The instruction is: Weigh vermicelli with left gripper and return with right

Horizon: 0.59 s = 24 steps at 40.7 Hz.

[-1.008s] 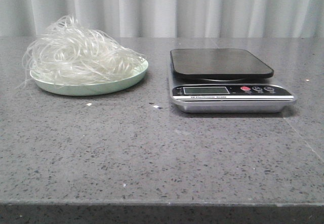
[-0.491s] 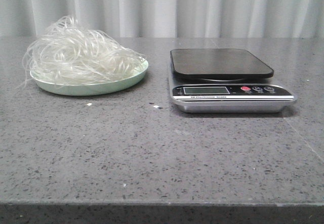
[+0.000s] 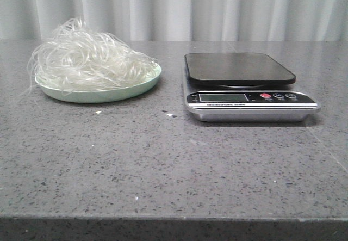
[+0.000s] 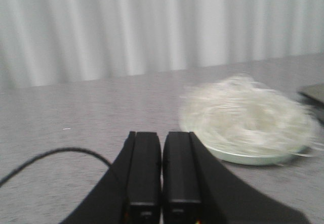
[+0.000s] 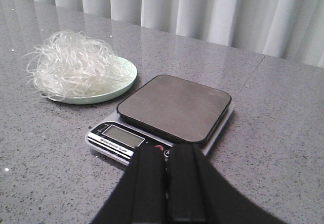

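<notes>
The vermicelli (image 3: 89, 59), a fluffy whitish tangle, lies on a pale green plate (image 3: 138, 88) at the table's back left. It also shows in the left wrist view (image 4: 248, 115) and the right wrist view (image 5: 73, 64). A silver kitchen scale (image 3: 250, 102) with a black platform (image 3: 239, 68) stands at the back right, platform bare. My left gripper (image 4: 162, 135) is shut and empty, short of the plate and off to one side of it. My right gripper (image 5: 168, 150) is shut and empty, just short of the scale's buttons. Neither gripper shows in the front view.
A grey speckled stone table (image 3: 163, 165) bears everything. A few small white crumbs (image 3: 169, 114) lie between plate and scale. A pale curtain (image 3: 217, 7) hangs behind the table. A thin black cable (image 4: 50, 155) crosses the left wrist view.
The plate and scale sit a few pixels further right in the front view than before; nothing on the table has been touched.
</notes>
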Available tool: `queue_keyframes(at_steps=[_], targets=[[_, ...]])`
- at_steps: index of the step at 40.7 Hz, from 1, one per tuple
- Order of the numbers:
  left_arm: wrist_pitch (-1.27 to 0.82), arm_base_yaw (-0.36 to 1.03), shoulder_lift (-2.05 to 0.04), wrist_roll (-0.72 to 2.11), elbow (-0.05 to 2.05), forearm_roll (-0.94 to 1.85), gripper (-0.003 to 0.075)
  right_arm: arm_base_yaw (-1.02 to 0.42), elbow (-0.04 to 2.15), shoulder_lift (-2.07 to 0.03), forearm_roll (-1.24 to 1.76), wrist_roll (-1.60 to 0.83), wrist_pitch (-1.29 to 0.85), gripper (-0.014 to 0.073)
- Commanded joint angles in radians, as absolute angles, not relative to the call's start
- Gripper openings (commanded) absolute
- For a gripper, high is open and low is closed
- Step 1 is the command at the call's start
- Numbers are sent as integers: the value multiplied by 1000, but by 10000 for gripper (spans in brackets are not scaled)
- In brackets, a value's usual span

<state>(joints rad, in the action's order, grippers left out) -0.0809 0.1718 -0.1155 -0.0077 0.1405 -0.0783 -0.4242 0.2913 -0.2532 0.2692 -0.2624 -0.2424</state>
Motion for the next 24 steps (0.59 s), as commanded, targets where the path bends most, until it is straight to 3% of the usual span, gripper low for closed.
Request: queue_keyframes(at_steps=[1, 7, 11, 24], targets=[[124, 87, -118, 11, 97, -55, 137, -423, 320, -259, 265, -267, -162, 150], [163, 10, -45, 11, -11, -52, 137, -423, 320, -259, 265, -267, -162, 150], [29, 0, 32, 13, -11, -52, 137, -423, 320, -259, 265, -267, -162, 150], [-25, 0, 27, 13, -11, -43, 137, -423, 320, -260, 265, -267, -176, 150]])
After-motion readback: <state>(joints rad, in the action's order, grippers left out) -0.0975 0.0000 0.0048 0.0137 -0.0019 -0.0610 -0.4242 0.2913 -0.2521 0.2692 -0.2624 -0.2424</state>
